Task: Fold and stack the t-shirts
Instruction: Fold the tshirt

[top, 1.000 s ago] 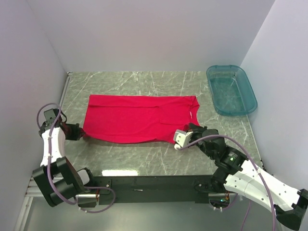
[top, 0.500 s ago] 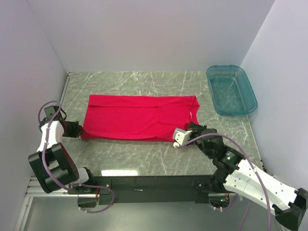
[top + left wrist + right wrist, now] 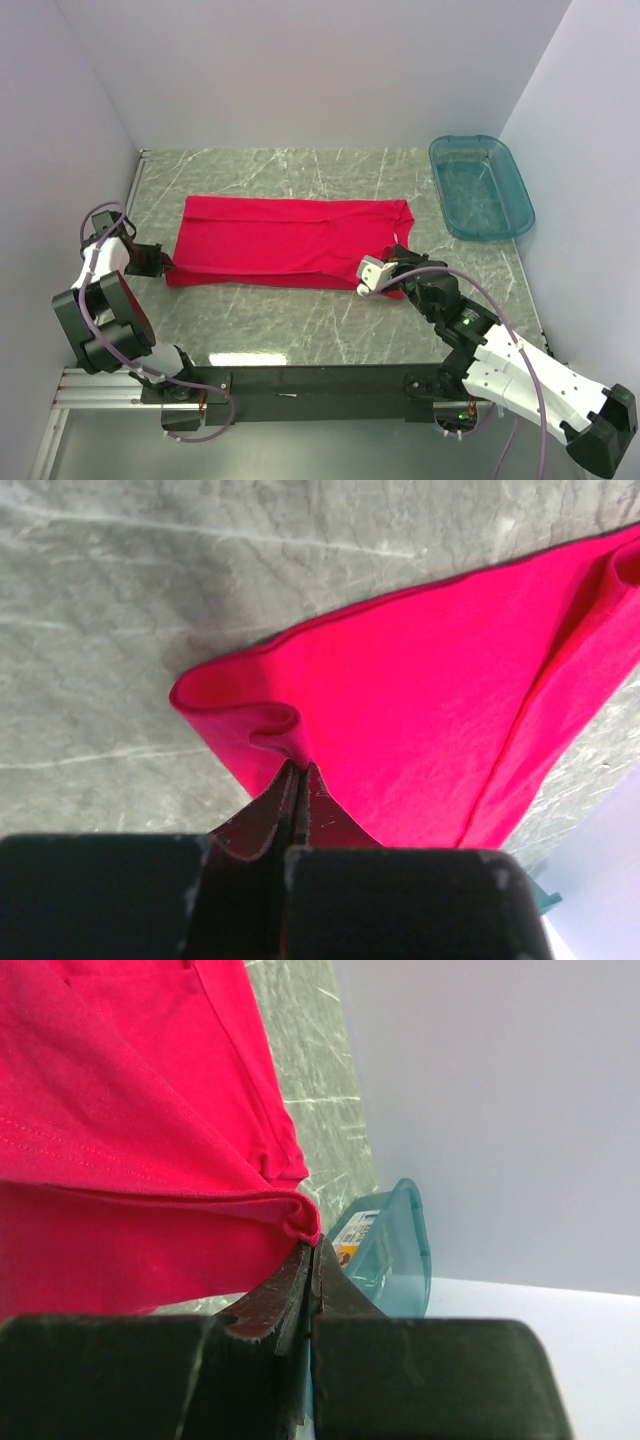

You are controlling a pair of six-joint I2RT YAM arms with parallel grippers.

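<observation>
One red t-shirt lies spread sideways across the middle of the marble table, its near edge lifted off the surface at both ends. My left gripper is shut on the shirt's near left corner. In the left wrist view the cloth bunches into a small fold right at the closed tips of that gripper. My right gripper is shut on the near right corner. The right wrist view shows a rolled hem of the t-shirt pinched at that gripper's tips.
A teal see-through tub stands at the far right of the table; it also shows behind the right gripper as the tub. White walls close in the table on the left, back and right.
Both grippers, still shut on the shirt's near corners, have moved a little toward the far side. The near edge has followed, so the red strip looks narrower.
</observation>
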